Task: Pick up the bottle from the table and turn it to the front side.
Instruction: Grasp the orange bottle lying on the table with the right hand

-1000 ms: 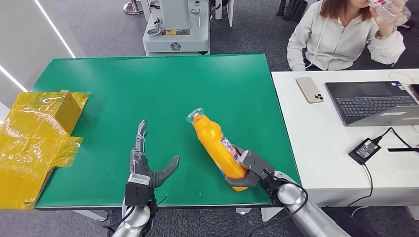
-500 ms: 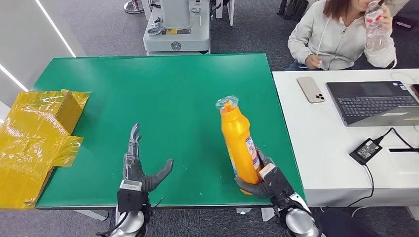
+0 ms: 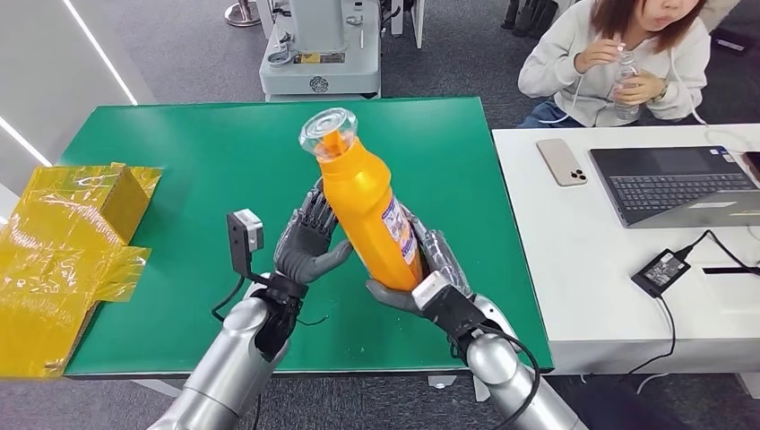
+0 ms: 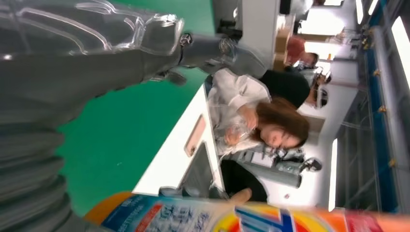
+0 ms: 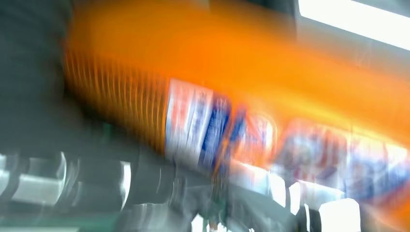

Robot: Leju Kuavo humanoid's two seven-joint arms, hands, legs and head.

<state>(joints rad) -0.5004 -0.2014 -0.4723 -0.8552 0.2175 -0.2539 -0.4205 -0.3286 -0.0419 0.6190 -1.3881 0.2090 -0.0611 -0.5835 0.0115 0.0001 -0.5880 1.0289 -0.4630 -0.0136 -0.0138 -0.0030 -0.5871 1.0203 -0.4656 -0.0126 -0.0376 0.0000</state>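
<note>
Above the green surface [image 3: 197,170] the orange detergent bottle [image 3: 367,210] is raised, nearly upright, its clear-capped neck tilted toward the far left and its label facing right. The right robot hand [image 3: 430,273] grips its lower body from below and behind. The left robot hand [image 3: 307,242] rests open-fingered against the bottle's left side (whether it grips, I cannot tell). A yellow wrapped box [image 3: 76,242] sits at the left edge; a person [image 3: 618,58] sits at the white desk [image 3: 582,269] with a laptop [image 3: 677,184] and phone [image 3: 562,162].
</note>
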